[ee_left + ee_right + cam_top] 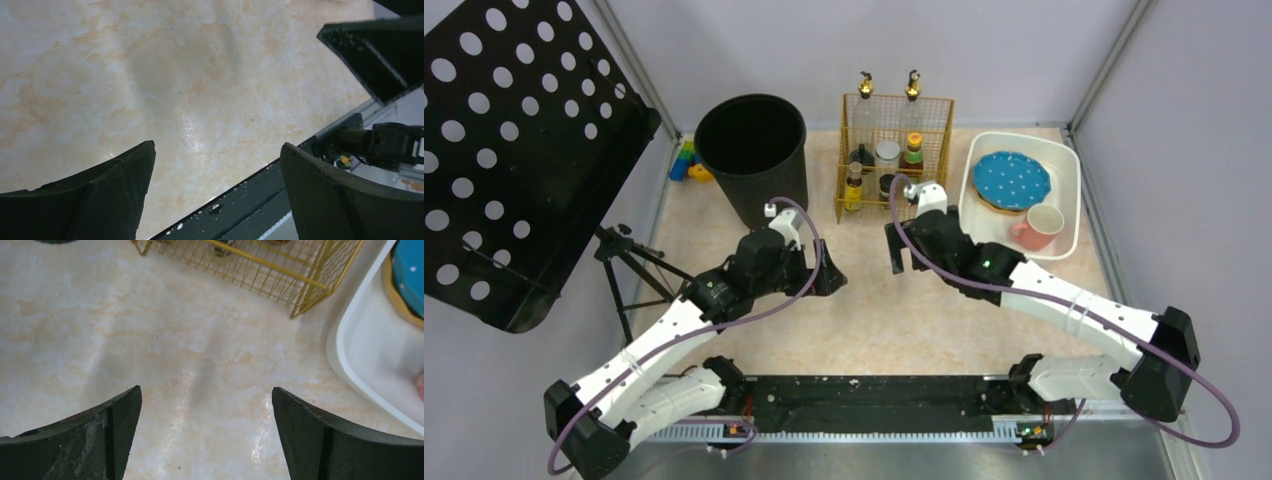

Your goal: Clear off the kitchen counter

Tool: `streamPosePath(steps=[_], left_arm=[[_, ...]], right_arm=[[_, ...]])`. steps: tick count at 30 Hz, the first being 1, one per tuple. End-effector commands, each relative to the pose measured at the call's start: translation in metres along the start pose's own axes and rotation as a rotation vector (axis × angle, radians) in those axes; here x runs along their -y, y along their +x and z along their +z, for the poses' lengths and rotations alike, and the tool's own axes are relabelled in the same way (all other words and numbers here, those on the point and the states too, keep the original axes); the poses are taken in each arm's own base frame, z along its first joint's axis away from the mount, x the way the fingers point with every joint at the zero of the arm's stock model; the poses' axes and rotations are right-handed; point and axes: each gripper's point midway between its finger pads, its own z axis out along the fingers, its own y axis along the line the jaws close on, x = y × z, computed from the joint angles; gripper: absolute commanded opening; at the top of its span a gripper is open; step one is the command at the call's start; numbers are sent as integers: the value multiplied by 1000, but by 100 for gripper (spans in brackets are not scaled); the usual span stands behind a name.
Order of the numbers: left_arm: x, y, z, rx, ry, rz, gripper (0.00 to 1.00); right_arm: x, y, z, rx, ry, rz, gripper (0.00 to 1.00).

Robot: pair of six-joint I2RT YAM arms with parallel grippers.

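Note:
The kitchen counter [874,320] is a pale beige marbled tabletop, bare in the middle. My left gripper [832,278] hovers over the centre, open and empty; the left wrist view shows its jaws wide apart [217,150] over bare counter [150,75]. My right gripper [895,258] hangs just right of it in front of the wire rack, open and empty; the right wrist view shows its jaws spread [206,395] over bare counter [150,330]. A finger of the right gripper shows at the top right of the left wrist view [375,55].
A black bin [752,155] stands at the back. A gold wire rack [894,160] [280,265] holds several bottles. A white tub [1069,215] [360,355] holds a blue dotted plate [1011,180] and a pink mug [1039,228]. Coloured toys [689,162] lie left of the bin. A tripod [624,265] stands left.

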Motion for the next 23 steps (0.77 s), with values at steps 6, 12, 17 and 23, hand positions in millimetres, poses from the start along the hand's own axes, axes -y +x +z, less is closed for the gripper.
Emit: streamPosePath(steps=[6,12,17,23], left_arm=[[-31,-21,-6,95,-268,60,99],[-37,-21,-5,102,-304,58,99],[-37,-21,-2,95,-300,58,99],[-37,-24,0,113,-302,49,99]], right_arm=[[-8,25,-1,50,-29,49,99],[-4,28,-9,72,-43,57,99],[-1,21,-20,104,-65,61,99],[9,21,-23,116,-28,54,99]])
